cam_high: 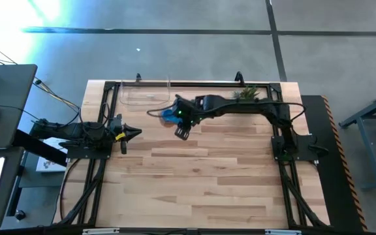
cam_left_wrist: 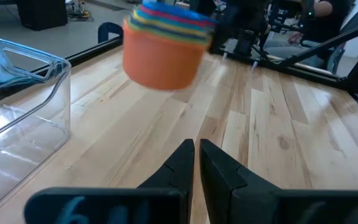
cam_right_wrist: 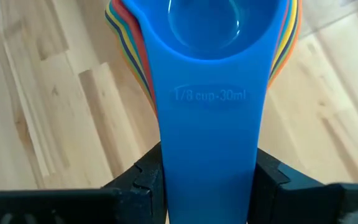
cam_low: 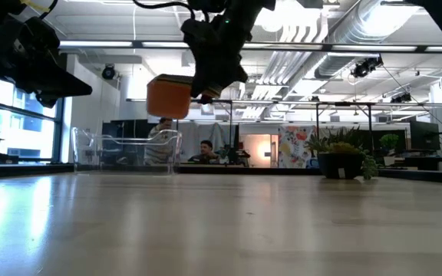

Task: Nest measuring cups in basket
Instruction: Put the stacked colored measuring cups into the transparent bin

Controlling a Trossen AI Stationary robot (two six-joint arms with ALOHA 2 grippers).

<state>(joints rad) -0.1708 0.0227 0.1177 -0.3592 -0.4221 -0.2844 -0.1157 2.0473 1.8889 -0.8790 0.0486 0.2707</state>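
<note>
High view showed a light wood-plank table [cam_high: 194, 176] on a grey concrete floor, with a desk and keyboard off the table's left side and a small potted plant [cam_high: 247, 94] at the far edge. Low view looked across the tabletop into an open office with ceiling ducts, windows on one side and a seated person [cam_low: 203, 152] far behind; the plant [cam_low: 344, 157] stood at the right there.

Right gripper [cam_high: 179, 123] was off the table, just beside the clear basket [cam_high: 145, 96], clamped on the handles of the nested measuring cups [cam_high: 170, 115]. From above only the blue top cup was visible. Low view showed the orange outer cup [cam_low: 168, 96] hanging in the air, above and just right of the basket [cam_low: 126, 150], not inside it. Left wrist view gave the stack side-on [cam_left_wrist: 164, 42]: orange outside, coloured rims layered above it, blue on top, basket wall [cam_left_wrist: 23, 102] alongside. Right wrist view showed the blue handle [cam_right_wrist: 209, 149] between the fingers, marked 1/8 cup 30 ml.

Left gripper [cam_high: 136, 133] sat at the table's left side, fingers [cam_left_wrist: 178, 167] pressed together, holding nothing.
</note>
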